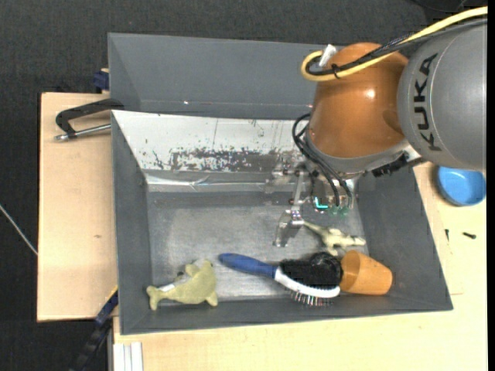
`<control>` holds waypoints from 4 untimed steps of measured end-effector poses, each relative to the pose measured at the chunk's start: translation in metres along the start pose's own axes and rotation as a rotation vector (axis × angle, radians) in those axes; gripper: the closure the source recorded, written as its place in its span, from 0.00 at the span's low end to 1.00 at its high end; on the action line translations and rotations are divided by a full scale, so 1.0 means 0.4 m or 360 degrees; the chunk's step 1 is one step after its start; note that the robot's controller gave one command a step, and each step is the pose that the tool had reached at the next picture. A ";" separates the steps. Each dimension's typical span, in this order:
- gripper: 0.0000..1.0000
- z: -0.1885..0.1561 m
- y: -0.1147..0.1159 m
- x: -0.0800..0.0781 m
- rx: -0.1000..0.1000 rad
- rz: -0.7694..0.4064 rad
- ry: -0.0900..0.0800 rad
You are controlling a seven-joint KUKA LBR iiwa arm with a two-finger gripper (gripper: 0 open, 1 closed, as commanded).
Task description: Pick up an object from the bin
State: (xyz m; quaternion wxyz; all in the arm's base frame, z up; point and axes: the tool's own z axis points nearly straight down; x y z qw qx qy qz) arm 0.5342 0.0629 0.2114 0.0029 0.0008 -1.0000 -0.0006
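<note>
Your grey KUKA arm [448, 76] and its orange wrist cover [352, 103], a yellow cable [433, 28] trailing over the top, stand closest to the lens as they reach into the grey metal bin [131, 207] from the right. Below the cover, the end effector [298, 224] hangs low over the bin's floor, right of centre, above a bare patch of metal. From this angle you cannot tell whether it is spread or pressed together.

Just to its right lies a small cream piece [340, 240]; whether the two touch is unclear. Directly in front of the end effector, along the near wall, a brush [309, 278] with a black head, a white rim and a blue handle lies flat, its handle pointing left. An orange cup [370, 277] lies tipped on its side against the right of the brush's head. These three are the things nearest the end effector.

Well to the left, near the front-left corner, a pale yellow-green toy dolphin [189, 288] lies on its side, apart from the rest.
</note>
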 end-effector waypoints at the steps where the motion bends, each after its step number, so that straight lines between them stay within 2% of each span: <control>1: 0.00 0.208 0.074 0.106 0.0001 -0.0446 -0.0001; 2: 0.00 0.349 -0.008 0.070 -0.0002 -0.0082 -0.0012; 3: 1.00 0.343 -0.008 0.061 -0.0003 -0.0079 -0.0033; 4: 1.00 -0.021 0.014 0.081 0.0000 -0.0213 -0.0030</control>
